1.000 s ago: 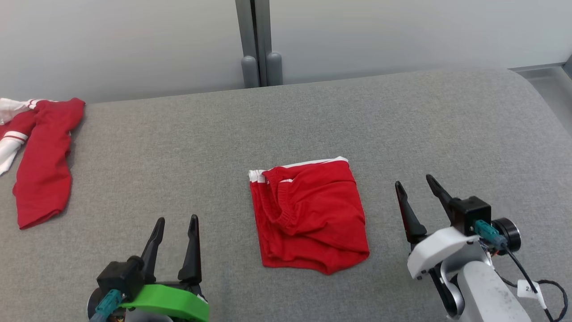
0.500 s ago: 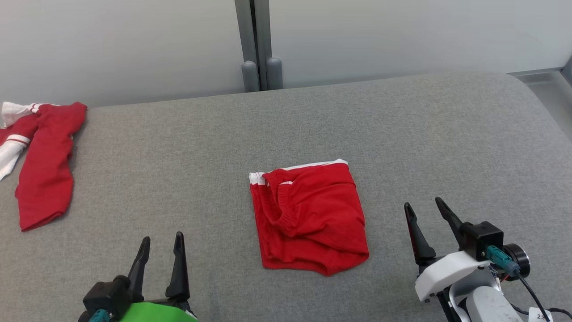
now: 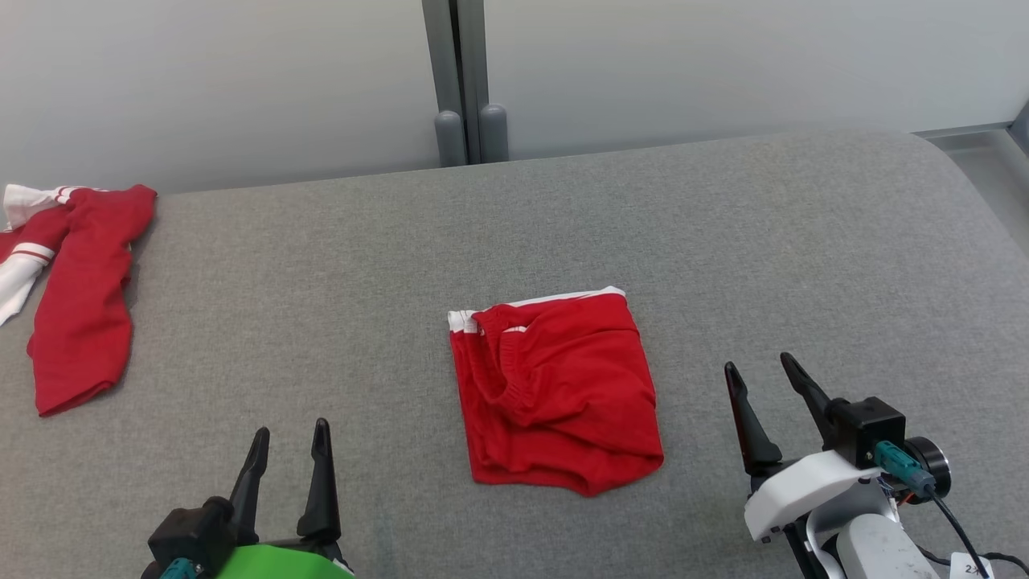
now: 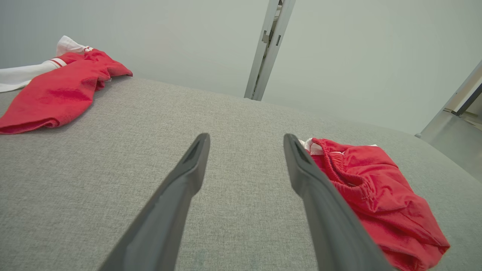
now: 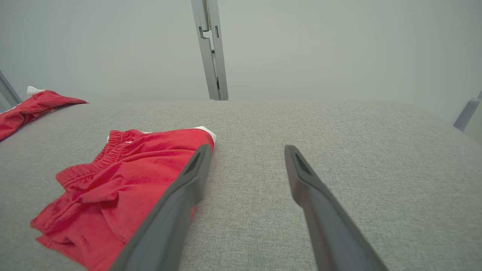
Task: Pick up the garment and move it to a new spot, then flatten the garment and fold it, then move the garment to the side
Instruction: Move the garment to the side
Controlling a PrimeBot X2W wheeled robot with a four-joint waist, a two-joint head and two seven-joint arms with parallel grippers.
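We log red folded garment (image 3: 555,394) flat on grey surface (image 3: 338,265), betw. both grippers, touching neither. L gripper (image 3: 291,429): fingers spread wide, empty; garment off to its right. R gripper (image 3: 758,363): likewise wide apart, holding nothing; garment near its left. Red-white cloth (image 3: 76,305) lies well left of L gripper.

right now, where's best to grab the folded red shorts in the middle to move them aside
Probably the near edge of the folded red shorts, pinching through all layers at its two corners. Come in low from the robot's side: the left gripper and right gripper flank it, open.
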